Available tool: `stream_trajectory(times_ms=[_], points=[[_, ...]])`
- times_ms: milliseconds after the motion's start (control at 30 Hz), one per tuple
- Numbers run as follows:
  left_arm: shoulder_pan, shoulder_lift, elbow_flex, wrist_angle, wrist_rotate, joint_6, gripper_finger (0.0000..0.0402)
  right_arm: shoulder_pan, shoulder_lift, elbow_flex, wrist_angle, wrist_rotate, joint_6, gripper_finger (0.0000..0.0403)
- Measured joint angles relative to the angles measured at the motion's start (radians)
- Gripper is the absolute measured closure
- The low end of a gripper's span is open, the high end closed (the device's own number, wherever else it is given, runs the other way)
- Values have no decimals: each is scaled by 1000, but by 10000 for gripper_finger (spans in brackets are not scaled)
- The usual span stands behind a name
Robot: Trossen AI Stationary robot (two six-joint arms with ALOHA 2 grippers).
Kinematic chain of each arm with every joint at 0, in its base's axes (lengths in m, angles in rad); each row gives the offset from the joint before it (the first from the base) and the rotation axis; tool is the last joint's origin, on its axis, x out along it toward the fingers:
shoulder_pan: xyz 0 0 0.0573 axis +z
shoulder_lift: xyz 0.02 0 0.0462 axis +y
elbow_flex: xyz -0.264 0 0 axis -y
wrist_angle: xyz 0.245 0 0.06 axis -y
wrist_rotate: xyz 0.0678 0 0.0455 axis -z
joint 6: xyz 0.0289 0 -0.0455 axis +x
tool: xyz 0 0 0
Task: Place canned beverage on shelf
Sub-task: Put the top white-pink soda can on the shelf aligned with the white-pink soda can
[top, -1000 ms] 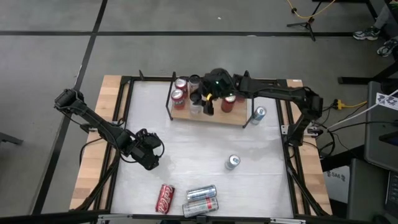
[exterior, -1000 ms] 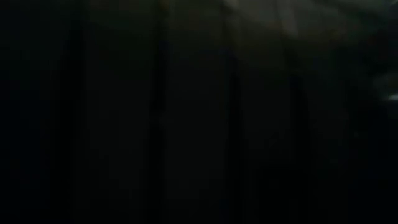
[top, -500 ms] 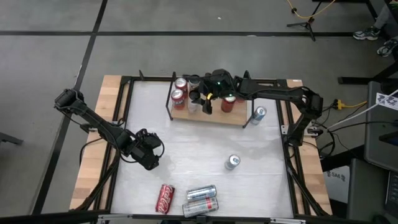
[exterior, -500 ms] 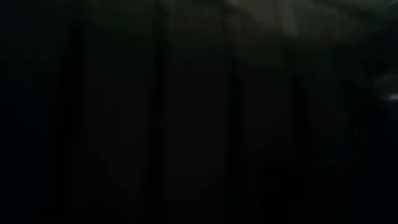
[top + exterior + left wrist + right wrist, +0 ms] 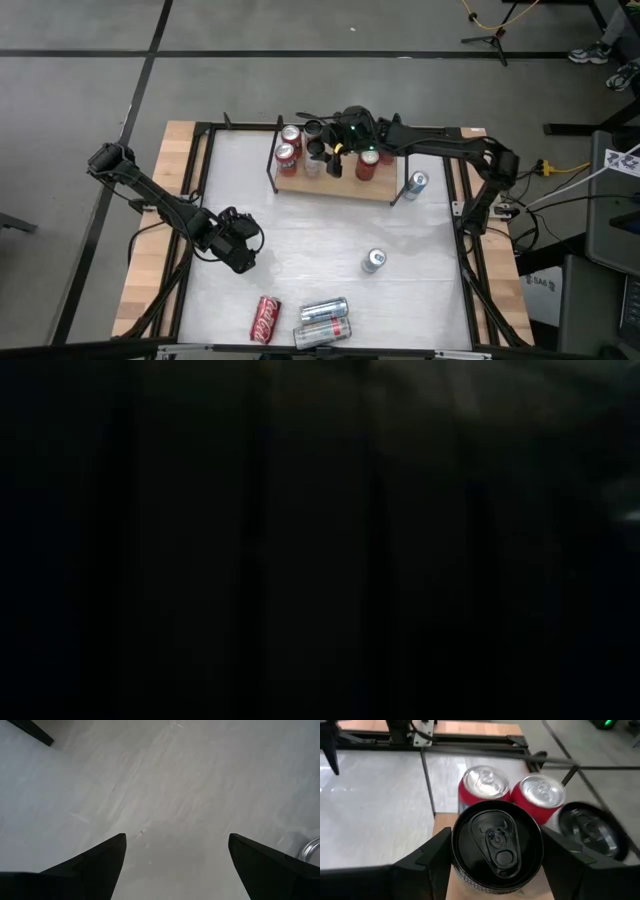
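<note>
The shelf (image 5: pixel 345 186), a small wooden board with black rod brackets, stands at the table's far middle. On it stand upright two red cans (image 5: pixel 485 782) (image 5: pixel 540 792), a black can (image 5: pixel 592 830) and a third red can (image 5: pixel 366 166). My right gripper (image 5: pixel 322 158) is shut on a black-topped can (image 5: pixel 497 842) over the board's left part. Whether that can's base touches the board is hidden. My left gripper (image 5: pixel 243 255) hangs open above the bare table at the left. My right gripper pinches the black-topped can between its two fingers (image 5: pixel 437 857), one on each side of the can's wall just under the rim (image 5: pixel 459 874). The fingers come from the table's right side, slanting slightly downward. The can is upright, top up, beside the two red cans.
A blue can (image 5: pixel 417 182) stands on the table just right of the shelf, and another can (image 5: pixel 373 261) stands nearer the middle right. A red can (image 5: pixel 264 318) and two silver cans (image 5: pixel 323 310) lie near the front edge. The low view is dark.
My right gripper has sunk a little toward the shelf board with the black-topped can and shifted slightly toward the table's far edge. The can has stayed upright in the hold.
</note>
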Motion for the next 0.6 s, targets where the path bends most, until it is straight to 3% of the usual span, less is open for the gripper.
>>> stream_trajectory(times_ms=[600], points=[[0, 0, 0, 6, 0, 0, 58, 2, 57, 3, 37, 2, 2, 155]])
